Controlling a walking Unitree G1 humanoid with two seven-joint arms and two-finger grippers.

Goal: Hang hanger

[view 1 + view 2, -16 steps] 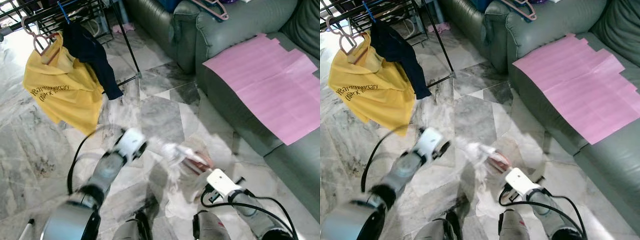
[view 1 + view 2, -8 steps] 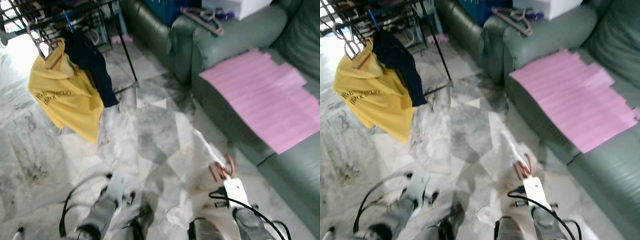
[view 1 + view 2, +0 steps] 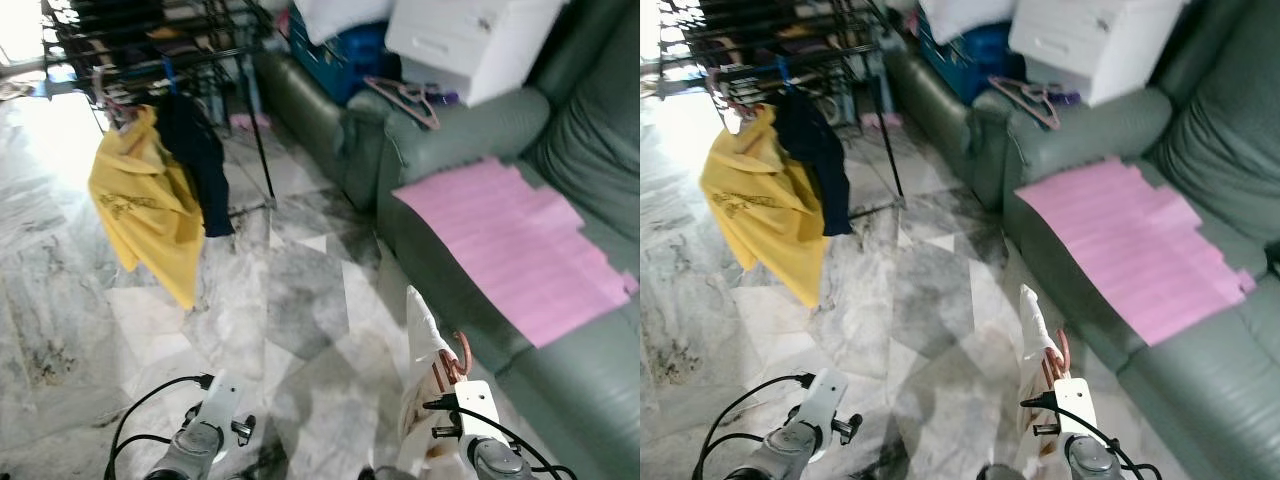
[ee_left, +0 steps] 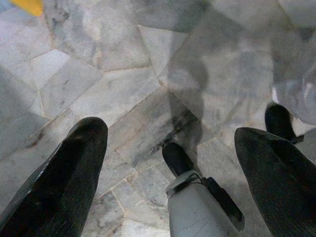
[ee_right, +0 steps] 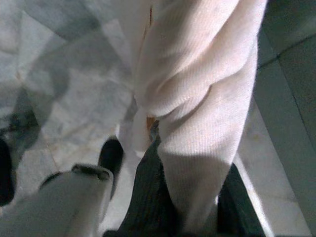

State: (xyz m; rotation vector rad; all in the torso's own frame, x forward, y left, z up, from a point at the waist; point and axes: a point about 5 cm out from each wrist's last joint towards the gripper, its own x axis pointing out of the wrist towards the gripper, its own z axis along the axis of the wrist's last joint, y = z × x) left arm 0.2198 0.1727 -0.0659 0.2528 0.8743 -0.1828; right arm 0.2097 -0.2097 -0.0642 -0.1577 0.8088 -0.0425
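Hanger (image 3: 461,352) of copper-pink wire, carrying a white garment (image 3: 422,345), sits low on the near right of the scene just beside the green sofa (image 3: 480,130), its hook rising above the right gripper (image 5: 185,217), whose black fingers are clamped on the cloth-draped hanger. Far to the left, a yellow shirt (image 3: 142,205) and a dark garment (image 3: 197,160) hang on a black drying rack (image 3: 150,45) over the marble floor (image 3: 300,290). The left gripper (image 4: 170,163) hangs low at near left with its fingers spread wide apart above the tiles, gripping nothing.

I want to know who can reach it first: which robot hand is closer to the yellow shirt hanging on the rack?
Left. The left gripper hangs low, below the yellow shirt; the right gripper, holding a white garment, is by the sofa.
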